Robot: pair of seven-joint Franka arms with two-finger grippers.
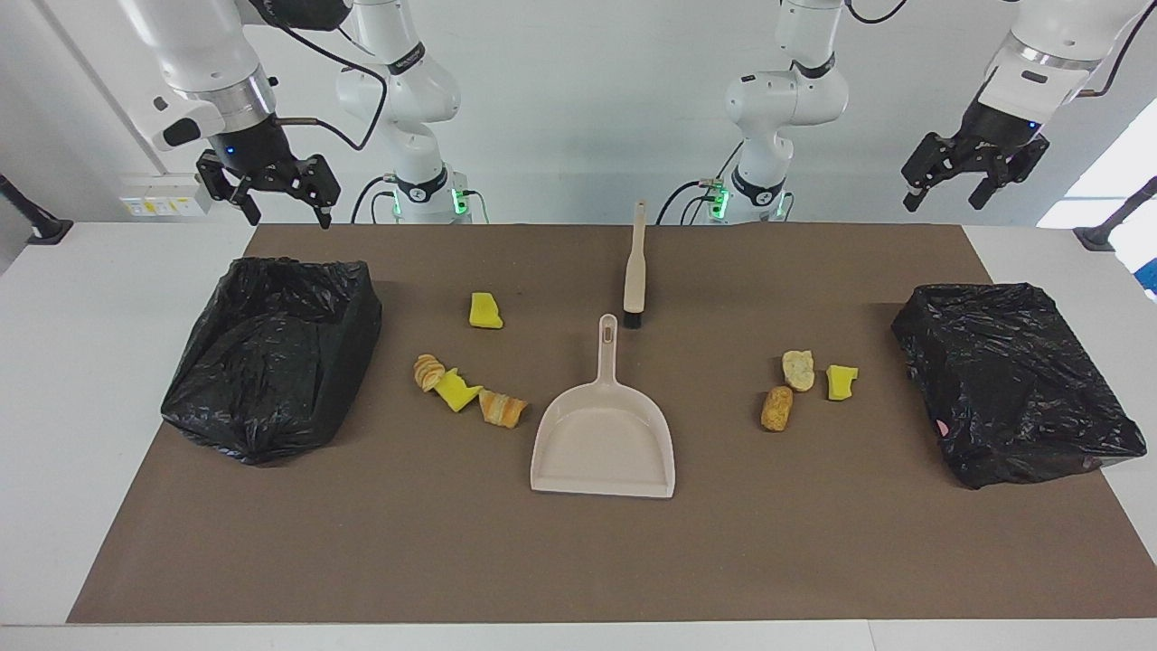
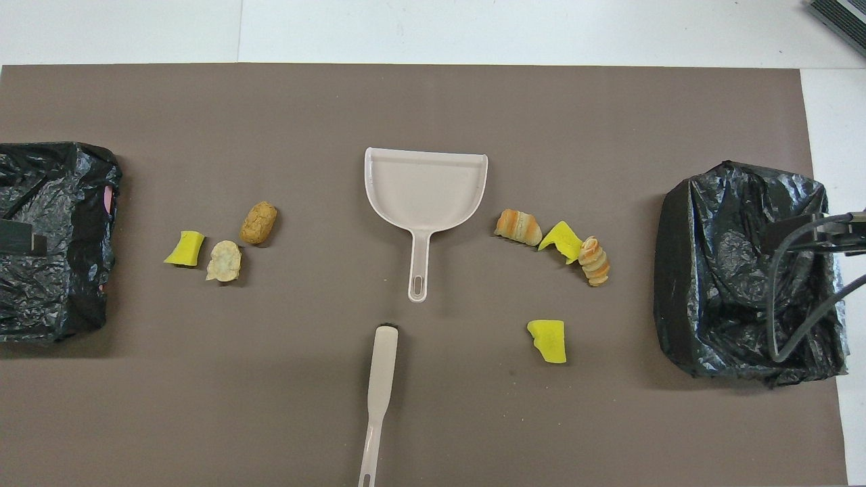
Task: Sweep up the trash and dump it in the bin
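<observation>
Seven trash bits (image 1: 459, 391); two bins (image 1: 271, 357)

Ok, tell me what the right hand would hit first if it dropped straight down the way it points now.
Most likely the black-lined bin at the right arm's end of the table. The open right hand hangs raised and points down at the bin.

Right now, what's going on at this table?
Nothing is being handled yet. The left gripper and right gripper both hang open above the table. The beige dustpan lies empty mid-mat, the brush just nearer the robots. Seven bits of trash sit unswept: four toward the right arm's end, three toward the left arm's. A black-lined bin stands at the right arm's end and another at the left arm's.
</observation>
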